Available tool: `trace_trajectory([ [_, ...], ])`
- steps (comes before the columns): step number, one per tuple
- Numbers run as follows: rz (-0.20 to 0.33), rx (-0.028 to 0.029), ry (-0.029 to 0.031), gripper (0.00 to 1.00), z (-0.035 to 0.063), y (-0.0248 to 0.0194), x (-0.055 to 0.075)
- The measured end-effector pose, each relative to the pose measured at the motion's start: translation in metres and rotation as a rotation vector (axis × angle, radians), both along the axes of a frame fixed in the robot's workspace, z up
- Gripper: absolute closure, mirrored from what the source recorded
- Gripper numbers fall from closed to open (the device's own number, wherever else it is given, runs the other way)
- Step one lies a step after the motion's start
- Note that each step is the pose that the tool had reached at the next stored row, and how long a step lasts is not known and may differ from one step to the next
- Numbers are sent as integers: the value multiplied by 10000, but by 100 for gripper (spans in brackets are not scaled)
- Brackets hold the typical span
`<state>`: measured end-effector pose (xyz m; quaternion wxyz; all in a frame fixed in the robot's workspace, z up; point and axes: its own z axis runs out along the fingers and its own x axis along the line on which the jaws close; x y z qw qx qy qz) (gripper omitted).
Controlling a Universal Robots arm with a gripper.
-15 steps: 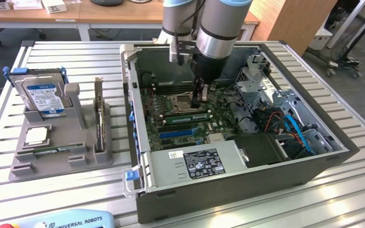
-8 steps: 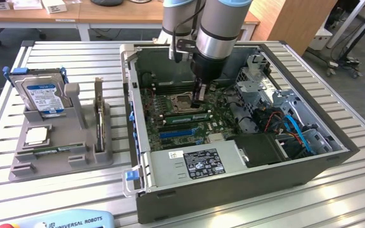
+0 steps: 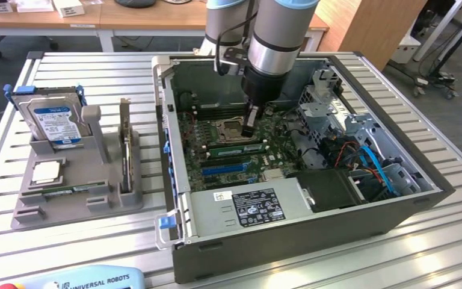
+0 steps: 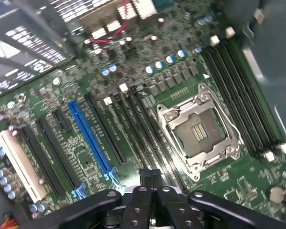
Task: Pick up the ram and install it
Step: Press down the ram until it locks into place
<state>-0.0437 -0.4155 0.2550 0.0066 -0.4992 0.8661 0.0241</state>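
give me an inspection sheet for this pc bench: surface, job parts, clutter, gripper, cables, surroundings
surface: slatted metal table, carrying an open computer case and a grey parts holder
job's things: ram stands on edge in a slot beside the empty CPU socket, right under the gripper
clutter: hard drive, upright expansion card and a processor chip in the holder
grippers: gripper inside the case, jaws shut, tip at the ram; actual contact cannot be told
cables: blue cable and red cable in the case, at the exterior view's right
surroundings: wooden desks behind; a Universal Robots pendant at the near edge
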Motion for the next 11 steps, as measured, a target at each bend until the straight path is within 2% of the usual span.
trace_trajectory([
  [11,-1956,0,0,90,-8,0,0],
])
